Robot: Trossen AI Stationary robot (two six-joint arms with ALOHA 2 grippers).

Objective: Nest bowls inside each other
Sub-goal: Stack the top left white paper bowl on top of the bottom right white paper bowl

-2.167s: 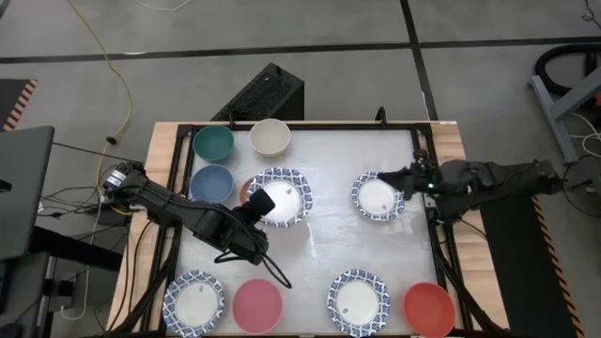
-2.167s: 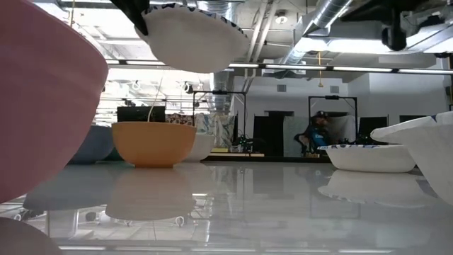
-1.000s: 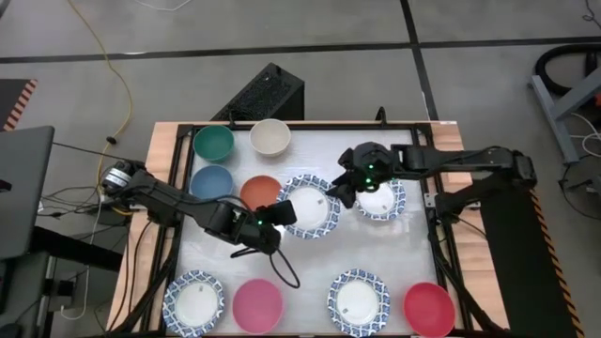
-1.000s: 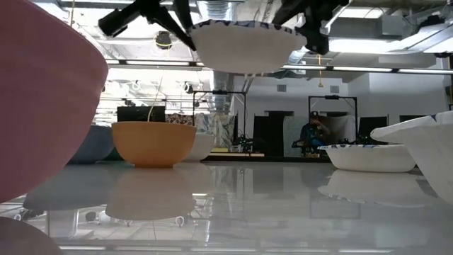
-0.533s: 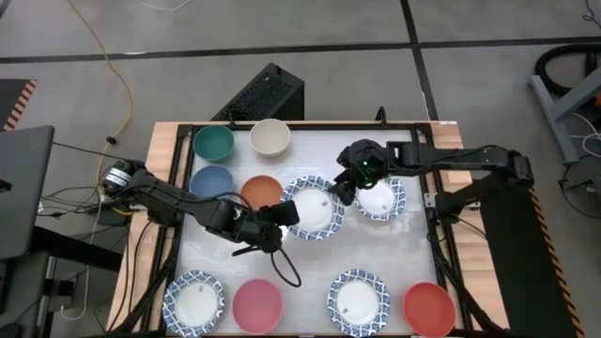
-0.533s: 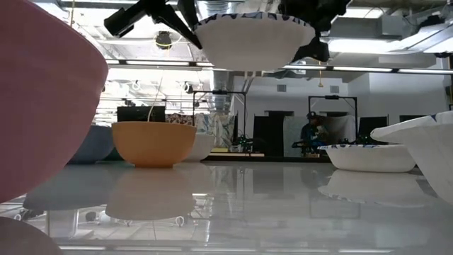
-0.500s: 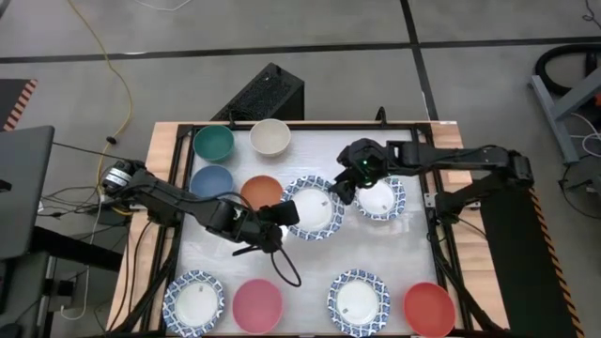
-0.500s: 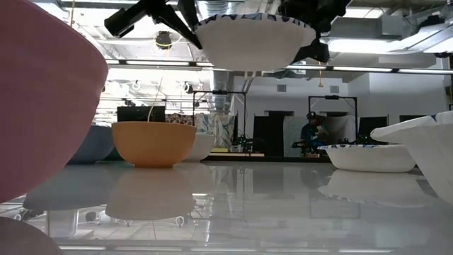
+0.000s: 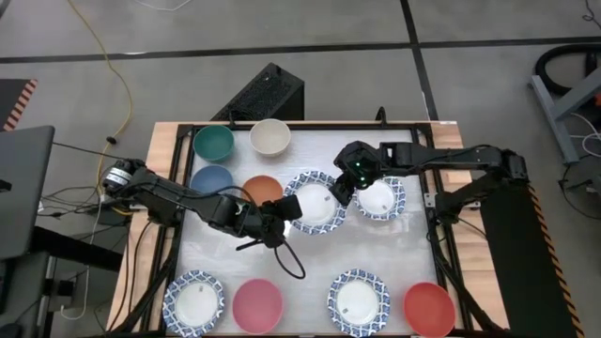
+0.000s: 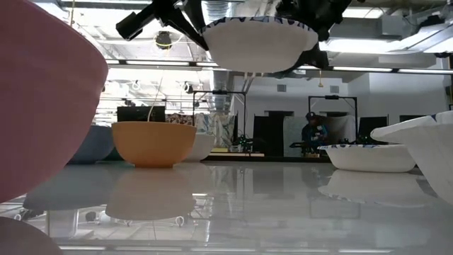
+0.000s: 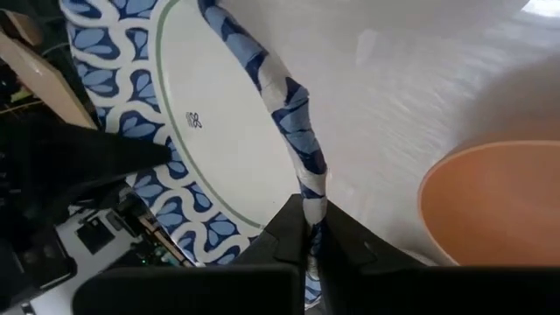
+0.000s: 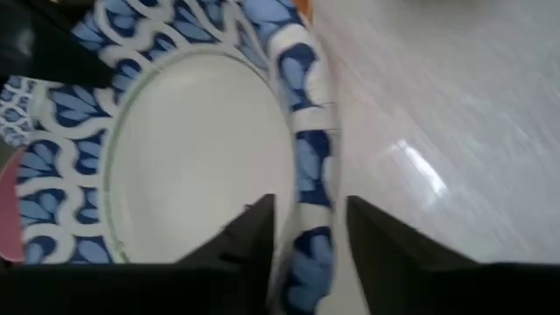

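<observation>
A blue-and-white patterned bowl (image 9: 317, 199) hangs above the table's middle, clear of it in the low view (image 10: 258, 46). My left gripper (image 9: 285, 212) is shut on its left rim. My right gripper (image 9: 343, 191) is at the bowl's right rim. Its fingers (image 12: 254, 236) stand open on either side of that rim (image 12: 308, 188); I cannot tell whether they touch it. An orange bowl (image 9: 263, 191) stands just left of the held bowl. Another patterned bowl (image 9: 383, 200) rests on the table beneath my right arm. My left gripper pinches the held bowl's patterned rim (image 11: 311, 197) on its left side, one finger inside the bowl and one outside. The fingers come from the table's left, slanting down. The bowl is lifted clear of the table, about level, mouth up.
Teal (image 9: 213, 142), cream (image 9: 269, 137) and blue (image 9: 210, 180) bowls stand at the far left. Along the near edge are a patterned bowl (image 9: 193, 302), a pink one (image 9: 257, 305), another patterned one (image 9: 358, 301) and a red one (image 9: 429, 308).
My left gripper has carried the patterned bowl a little toward the table's right, still level and clear of the table. My right gripper has sunk and moved left to the bowl's right rim.
</observation>
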